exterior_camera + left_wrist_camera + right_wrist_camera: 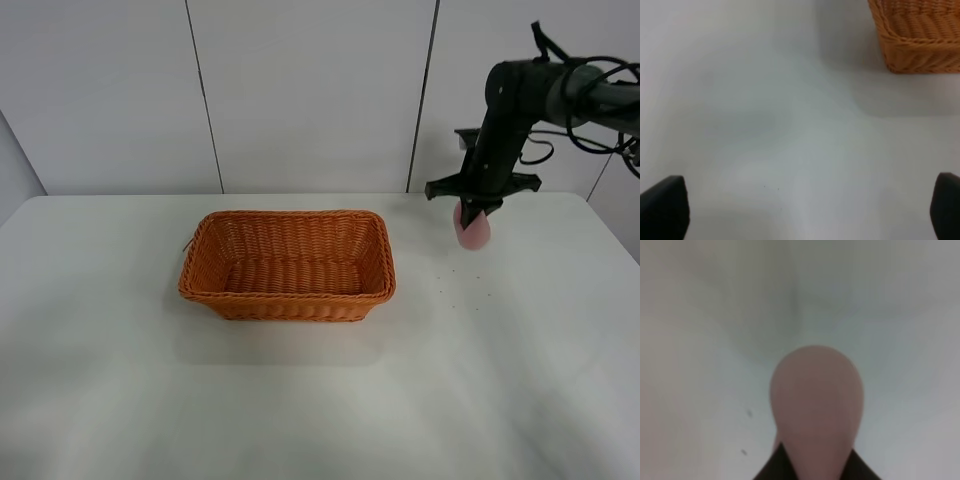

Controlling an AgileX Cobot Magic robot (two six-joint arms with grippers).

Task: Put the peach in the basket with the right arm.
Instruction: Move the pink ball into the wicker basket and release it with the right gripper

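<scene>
The pale-pink peach (473,228) hangs above the table to the right of the basket (288,263), held by my right gripper (477,208), which is shut on it. In the right wrist view the peach (816,405) fills the middle, with dark fingertips (771,471) at its base. The orange-brown woven basket sits empty at the table's middle; one of its corners (916,35) shows in the left wrist view. My left gripper (805,210) is open over bare table, with its two black fingertips (662,205) far apart. It does not show in the exterior high view.
The white table (320,400) spreads around the basket, with a white panelled wall (300,90) behind its far edge. The right arm's black links and cables (575,95) reach in from the upper right.
</scene>
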